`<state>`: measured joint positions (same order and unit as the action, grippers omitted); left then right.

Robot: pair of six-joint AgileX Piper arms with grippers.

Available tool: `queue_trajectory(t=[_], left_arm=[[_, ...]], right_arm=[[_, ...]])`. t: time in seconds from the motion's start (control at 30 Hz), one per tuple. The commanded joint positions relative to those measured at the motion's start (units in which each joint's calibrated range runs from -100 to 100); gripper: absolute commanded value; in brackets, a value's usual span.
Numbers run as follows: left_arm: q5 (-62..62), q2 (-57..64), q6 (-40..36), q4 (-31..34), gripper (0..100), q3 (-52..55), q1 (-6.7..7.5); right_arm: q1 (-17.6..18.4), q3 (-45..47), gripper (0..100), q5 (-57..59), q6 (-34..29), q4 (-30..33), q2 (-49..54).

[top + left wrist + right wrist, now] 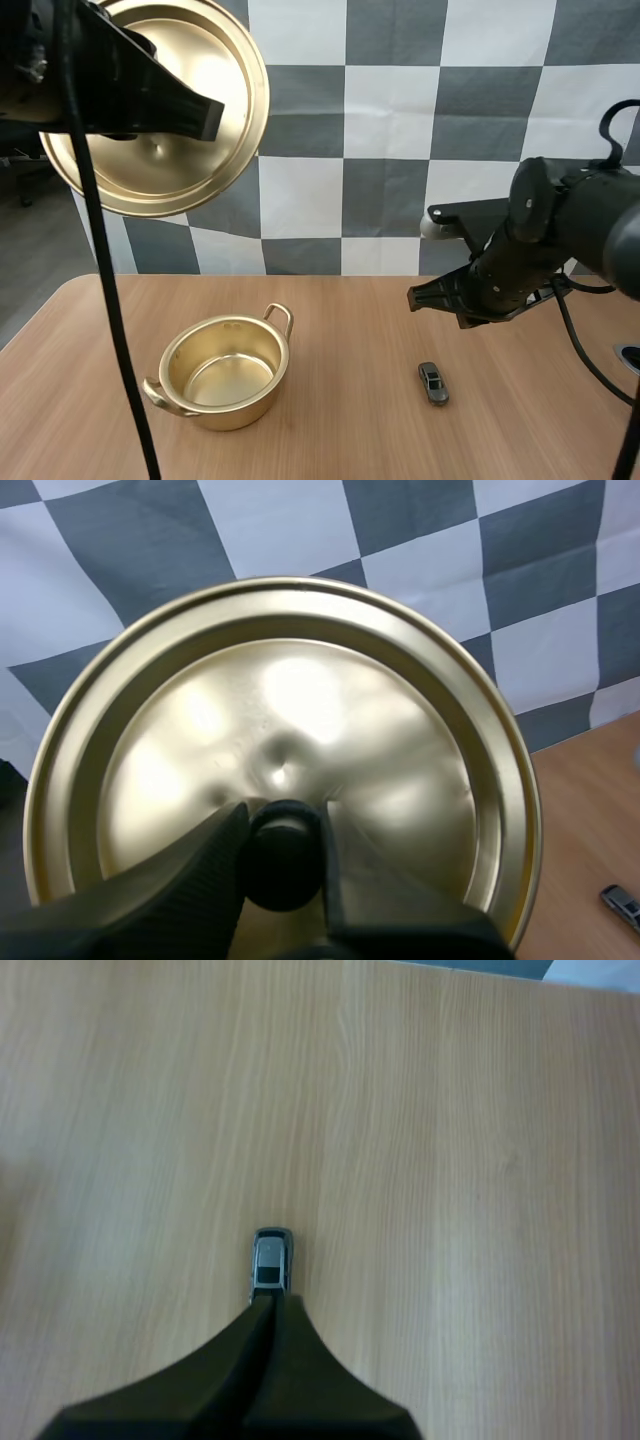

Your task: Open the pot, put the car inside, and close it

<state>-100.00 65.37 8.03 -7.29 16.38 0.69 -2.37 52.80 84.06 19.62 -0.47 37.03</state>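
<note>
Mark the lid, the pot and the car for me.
lid (300, 700): left wrist view, golden face above the knob.
pot (240, 410): high view, front outer wall.
car (433, 383): high view, roof.

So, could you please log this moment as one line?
left gripper: holds round gold lid aloft; gold metal pot: open, empty; small grey toy car: on table; right gripper: shut, near car

The lid (215, 60), upper left in the high view, is shiny gold with a black knob (283, 855). The pot (235, 412), lower left, is the same gold. The car (433, 383), lower right of centre, is grey with dark windows. The table (350, 330) is pale wood-grain. The left gripper (283, 815) and right gripper (268, 1305) are black.
</note>
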Motion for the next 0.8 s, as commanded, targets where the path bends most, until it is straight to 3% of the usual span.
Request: queue_trajectory(t=[0.0, 0.03, 0.07, 0.13, 0.2, 0.6, 0.77], left_arm=[[0.00, 0.11, 0.01, 0.69, 0, 0.07, 0.02], [0.00, 0.11, 0.01, 0.69, 0, 0.07, 0.02], [0.00, 0.11, 0.01, 0.69, 0, 0.07, 0.02], [0.00, 0.11, 0.21, 0.57, 0, 0.07, 0.02], [0.00, 0.11, 0.30, 0.57, 0, 0.07, 0.02], [0.00, 0.11, 0.66, 0.57, 0, 0.07, 0.02], [0.00, 0.11, 0.67, 0.67, 0, 0.07, 0.02]], right_arm=[[-0.01, 0.08, 23, 0.29, -0.69, 0.47, -1.92], [-0.01, 0.08, 38, 0.29, -0.69, 0.47, -2.40], [-0.01, 0.08, 44, 0.29, -0.55, 0.47, -2.72], [-0.01, 0.08, 84, 0.29, 0.52, -0.13, -3.53], [-0.01, 0.08, 100, -0.82, 0.52, -0.13, -3.53], [-0.01, 0.08, 100, -8.78, 0.74, 0.47, -3.40], [-0.01, 0.22, 100, -6.13, 7.67, -1.01, -3.54]])
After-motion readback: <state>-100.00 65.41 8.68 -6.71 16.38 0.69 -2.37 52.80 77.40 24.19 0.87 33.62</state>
